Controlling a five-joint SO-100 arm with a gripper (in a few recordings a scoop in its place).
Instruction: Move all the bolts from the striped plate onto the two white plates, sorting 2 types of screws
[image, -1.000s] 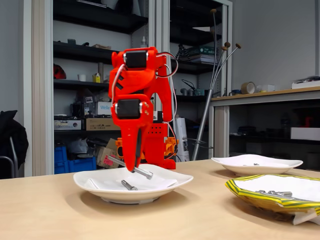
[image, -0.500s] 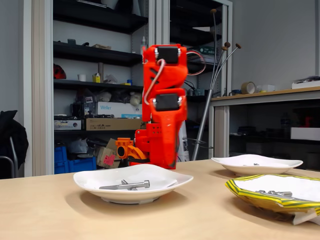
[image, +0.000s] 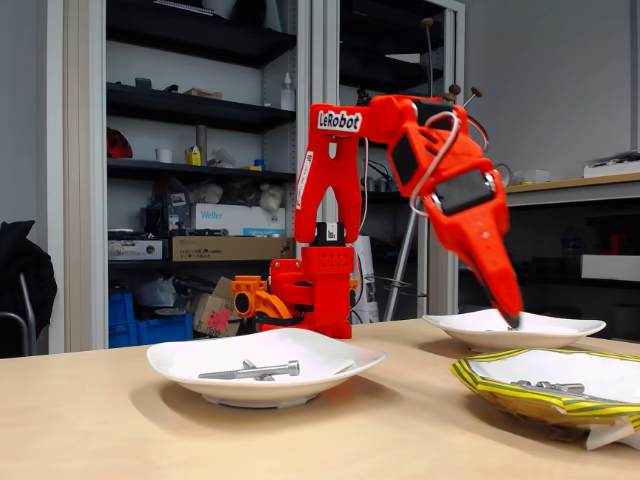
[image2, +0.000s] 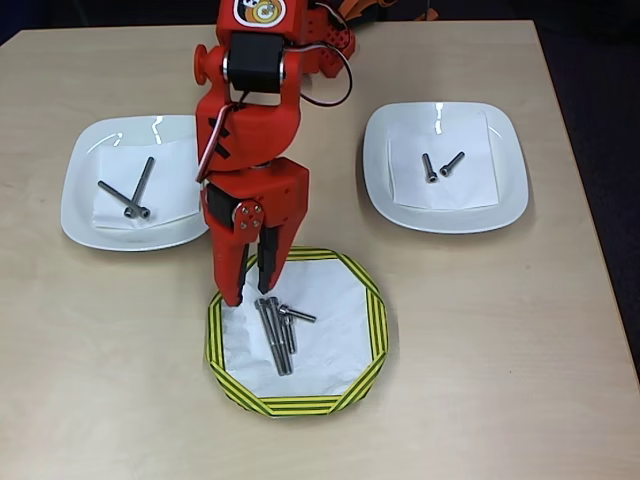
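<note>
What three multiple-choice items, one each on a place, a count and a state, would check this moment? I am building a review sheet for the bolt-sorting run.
1. Where is the gripper in the overhead view?
A. Over the striped plate's upper left edge
B. Over the left white plate
C. Off the table

2. How many bolts lie on the right white plate in the overhead view?
A. None
B. Two
C. Five

3. What state is the gripper in?
A. Shut on a long bolt
B. Shut on a short bolt
C. Open, holding nothing

Key: 1 A, its fingers point down at that rim; 2 B, two short bolts lie side by side; 3 C, a gap shows between the fingers.
</note>
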